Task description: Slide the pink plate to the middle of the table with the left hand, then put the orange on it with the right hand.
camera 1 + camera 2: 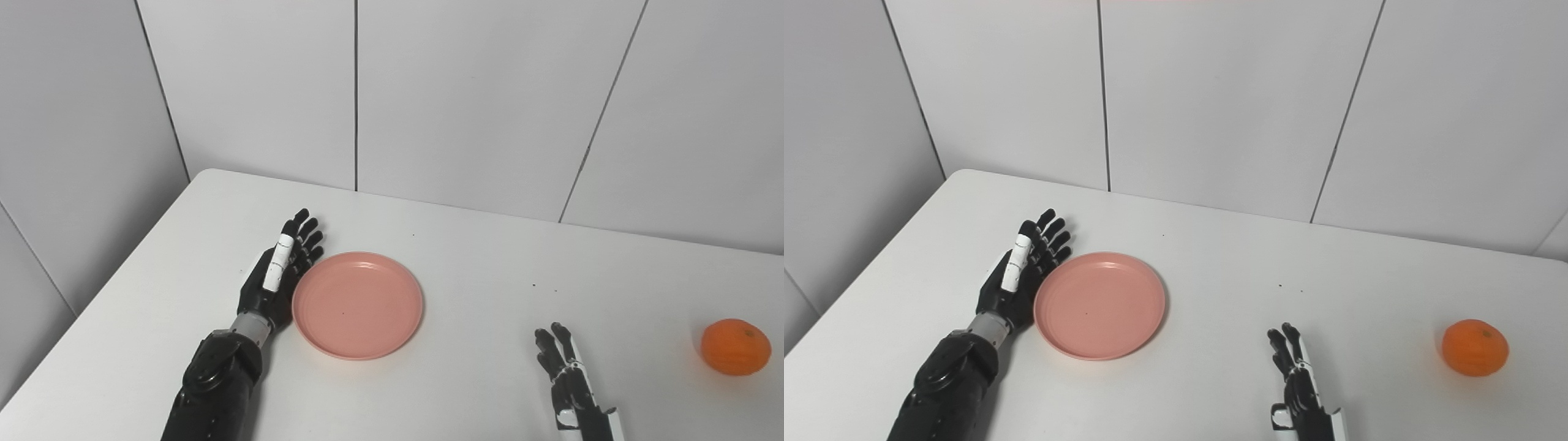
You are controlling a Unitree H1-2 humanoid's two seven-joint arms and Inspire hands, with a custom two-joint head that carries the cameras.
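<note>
A round pink plate (358,304) lies flat on the white table (478,263), left of the middle. My left hand (278,275) stands on edge with straight fingers right against the plate's left rim, open and holding nothing. The orange (735,346) sits alone near the table's right side. My right hand (566,376) hovers low at the front, fingers straight and apart, open, well to the left of the orange and to the right of the plate.
Grey panelled walls (465,92) rise behind the table and along its left side. A few small dark specks (535,285) dot the tabletop between the plate and the orange.
</note>
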